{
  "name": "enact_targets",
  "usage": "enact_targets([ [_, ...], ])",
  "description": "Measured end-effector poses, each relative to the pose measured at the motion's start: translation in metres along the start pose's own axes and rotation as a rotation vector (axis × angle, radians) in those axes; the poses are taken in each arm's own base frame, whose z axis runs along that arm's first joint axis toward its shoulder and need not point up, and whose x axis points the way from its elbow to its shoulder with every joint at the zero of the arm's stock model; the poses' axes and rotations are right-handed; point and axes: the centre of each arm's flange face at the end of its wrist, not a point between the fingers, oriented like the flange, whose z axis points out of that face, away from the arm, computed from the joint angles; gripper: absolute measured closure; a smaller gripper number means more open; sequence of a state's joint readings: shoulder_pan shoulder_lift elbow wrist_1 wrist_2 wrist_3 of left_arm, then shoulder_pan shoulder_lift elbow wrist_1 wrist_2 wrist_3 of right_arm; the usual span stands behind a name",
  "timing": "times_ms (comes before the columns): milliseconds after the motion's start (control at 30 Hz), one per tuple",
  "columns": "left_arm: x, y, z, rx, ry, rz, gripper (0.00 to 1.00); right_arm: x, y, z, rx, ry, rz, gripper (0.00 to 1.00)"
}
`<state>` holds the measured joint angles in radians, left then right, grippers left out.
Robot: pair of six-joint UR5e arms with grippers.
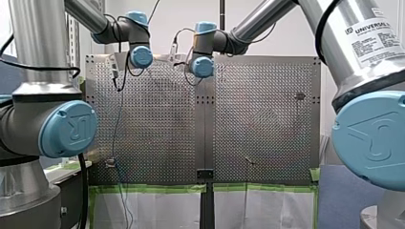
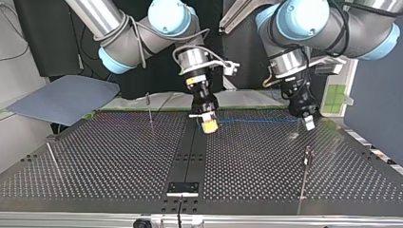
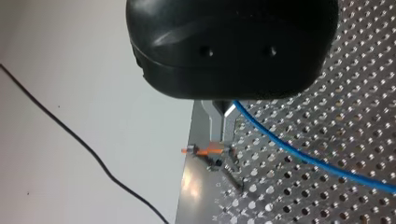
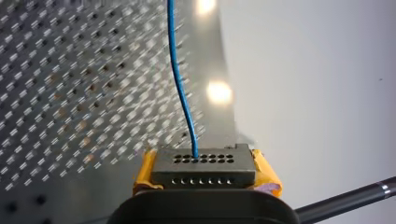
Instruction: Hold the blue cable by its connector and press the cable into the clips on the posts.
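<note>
Top view takes in a wide metal surface (image 2: 119,156), dull grey and drilled all over with small round holes, split down the middle by a dark strip. Green tape (image 1: 143,188) edges it in the front view, over white sheeting. A flat blue mat (image 2: 66,97) lies off the surface at 10 o'clock.

My right arm (image 2: 119,28) and my left arm (image 2: 332,23), smooth silver tubes with pale blue joint caps, come down from 12 o'clock.

The right gripper (image 2: 208,124) sits near the middle. Its yellow pads (image 4: 264,170) are clamped on the connector (image 4: 203,167), a grey block with two rows of holes. The left gripper (image 2: 308,122), black and rounded, is at 3 o'clock from it, closed on the blue cable (image 2: 261,120).

That cable, thin and glossy, runs fairly straight from the connector to the left gripper, high above the surface.

One thin upright post (image 2: 149,108) stands at 9 o'clock from the right gripper, another (image 2: 306,161) at 6 o'clock from the left gripper; the cable touches neither.
</note>
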<state>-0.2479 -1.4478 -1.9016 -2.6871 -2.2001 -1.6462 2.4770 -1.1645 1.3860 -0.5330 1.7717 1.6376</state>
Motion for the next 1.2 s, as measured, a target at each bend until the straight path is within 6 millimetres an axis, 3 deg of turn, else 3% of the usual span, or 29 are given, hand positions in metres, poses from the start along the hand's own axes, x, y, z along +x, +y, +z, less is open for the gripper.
enact_targets([
  [300,0.007,0.016,0.038,0.002,-0.001,0.020,1.00,0.018,-0.011,0.010,0.012,0.031,0.032,1.00],
  [767,0.000,0.046,0.087,0.010,-0.032,-0.034,1.00,0.004,-0.002,0.012,0.011,-0.018,0.018,1.00],
  [1200,0.020,0.089,0.136,-0.019,-0.017,0.030,1.00,0.001,0.015,0.017,0.000,-0.038,0.006,1.00],
])
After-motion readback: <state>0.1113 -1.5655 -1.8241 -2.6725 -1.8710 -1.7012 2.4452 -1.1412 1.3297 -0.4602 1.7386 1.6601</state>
